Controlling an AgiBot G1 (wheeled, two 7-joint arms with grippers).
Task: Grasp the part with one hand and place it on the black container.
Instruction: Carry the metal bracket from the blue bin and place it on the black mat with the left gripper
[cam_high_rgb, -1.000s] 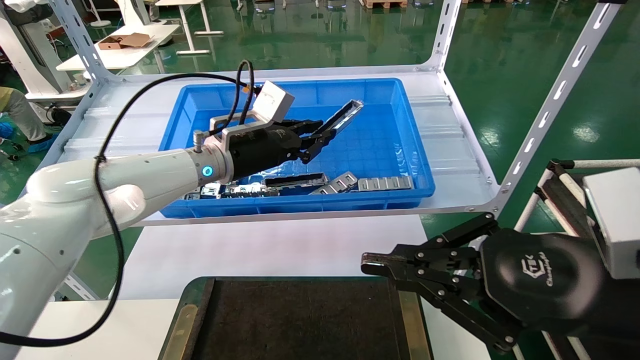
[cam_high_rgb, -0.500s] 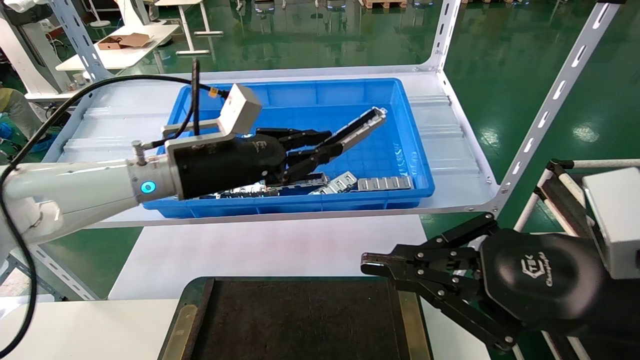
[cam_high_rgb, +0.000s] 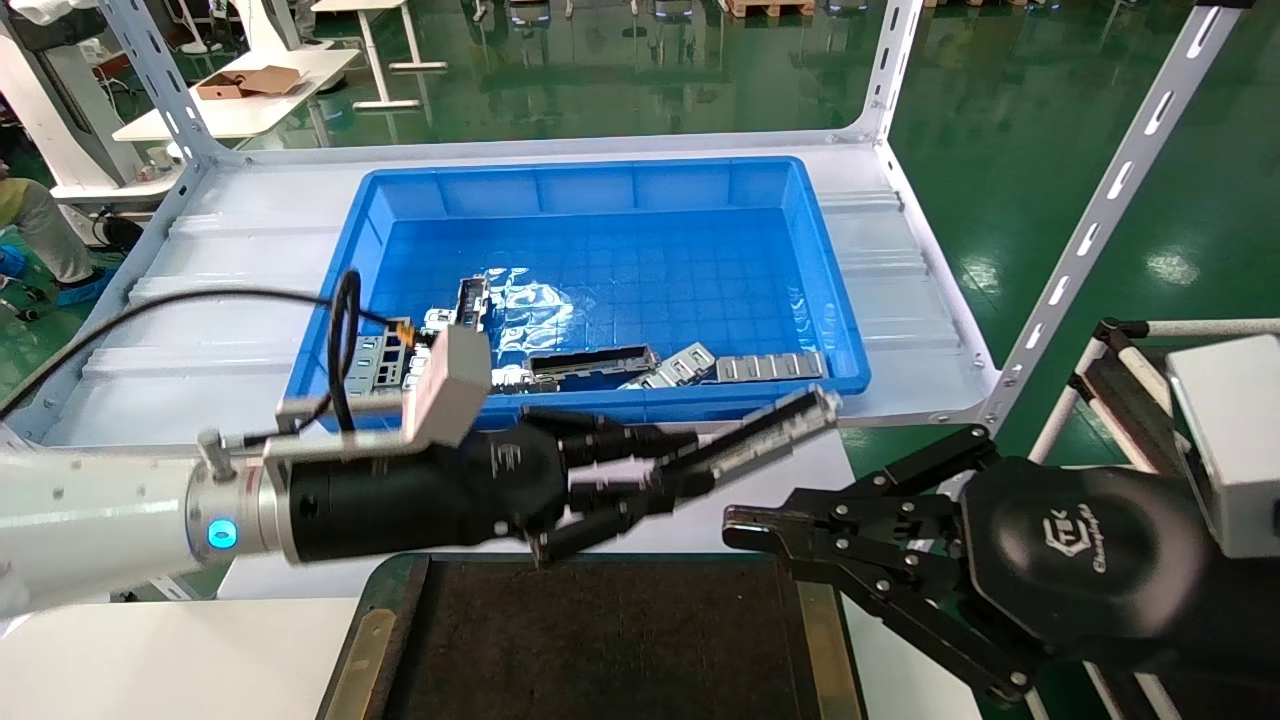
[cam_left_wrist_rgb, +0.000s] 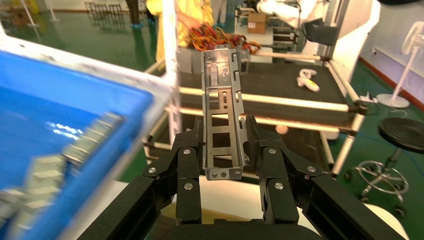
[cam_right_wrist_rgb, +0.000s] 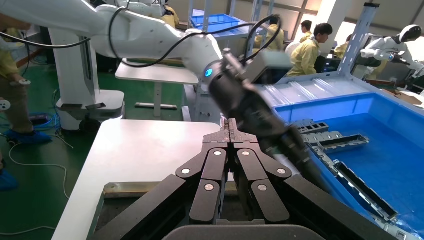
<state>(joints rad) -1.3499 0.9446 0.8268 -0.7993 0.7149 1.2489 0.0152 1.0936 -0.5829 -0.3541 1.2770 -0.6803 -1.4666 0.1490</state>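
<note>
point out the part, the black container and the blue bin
part (cam_left_wrist_rgb: 222, 116), left wrist view, its cut-out middle between the left tool's fingers
black container (cam_high_rgb: 600, 640), head view, bare matte black surface
blue bin (cam_high_rgb: 600, 175), head view, far wall

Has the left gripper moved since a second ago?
Yes. The left gripper, holding the part, came out of the blue bin toward the black container.

You get bright, even overhead light. White glare sits on the floor of the blue plastic bin (cam_high_rgb: 620, 290) and on the glossy green shop floor (cam_high_rgb: 1050, 150). In the left wrist view the bin (cam_left_wrist_rgb: 60, 135) smears badly, probably motion blur; the silver-grey metal channel frame (cam_left_wrist_rgb: 221, 115) stays sharp.
</note>
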